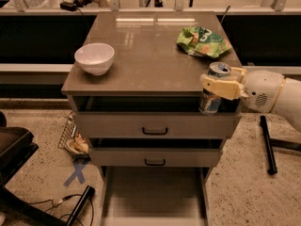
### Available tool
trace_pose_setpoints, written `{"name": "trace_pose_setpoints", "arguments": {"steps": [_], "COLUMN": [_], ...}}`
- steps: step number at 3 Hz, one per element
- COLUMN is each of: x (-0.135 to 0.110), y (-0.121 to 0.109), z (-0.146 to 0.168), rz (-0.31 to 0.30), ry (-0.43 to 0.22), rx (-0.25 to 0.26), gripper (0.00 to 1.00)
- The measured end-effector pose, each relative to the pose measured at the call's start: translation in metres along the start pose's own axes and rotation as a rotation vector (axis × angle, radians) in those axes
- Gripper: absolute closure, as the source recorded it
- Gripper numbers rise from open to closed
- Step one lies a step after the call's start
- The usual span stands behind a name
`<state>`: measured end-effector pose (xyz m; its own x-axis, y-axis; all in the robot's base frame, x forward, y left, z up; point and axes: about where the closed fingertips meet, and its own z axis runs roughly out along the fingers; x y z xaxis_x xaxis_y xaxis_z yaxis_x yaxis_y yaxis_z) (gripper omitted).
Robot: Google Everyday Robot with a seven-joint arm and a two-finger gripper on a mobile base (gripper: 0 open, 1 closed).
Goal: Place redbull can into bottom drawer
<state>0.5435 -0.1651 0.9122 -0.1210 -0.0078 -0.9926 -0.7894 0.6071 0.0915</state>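
Note:
The redbull can (210, 102) is a slim blue-and-silver can with a silver top. My gripper (217, 86) is shut on it and holds it upright in the air at the cabinet's front right corner, level with the top edge. The white arm reaches in from the right. The bottom drawer (155, 192) is pulled out at the base of the cabinet, a wide shallow tray with a plain floor, below and left of the can.
A white bowl (94, 58) stands on the cabinet top (150, 55) at the left. A green chip bag (203, 41) lies at the back right. Two upper drawers with black handles (155, 131) are shut. A black bar (266, 145) lies on the floor at the right.

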Motion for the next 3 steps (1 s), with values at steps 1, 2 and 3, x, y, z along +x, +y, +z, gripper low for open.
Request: {"name": "trace_pose_setpoints", "arguments": {"steps": [1, 2, 3], "x": [0.0, 0.031, 0.124], "y": [0.0, 0.011, 0.056], "z": [0.0, 0.006, 0.011], "rz": [0.0, 0.02, 0.03], "ry": [0.0, -0.004, -0.042], "rx": [0.0, 0.001, -0.053], "gripper": [1.0, 1.0, 1.0]}}
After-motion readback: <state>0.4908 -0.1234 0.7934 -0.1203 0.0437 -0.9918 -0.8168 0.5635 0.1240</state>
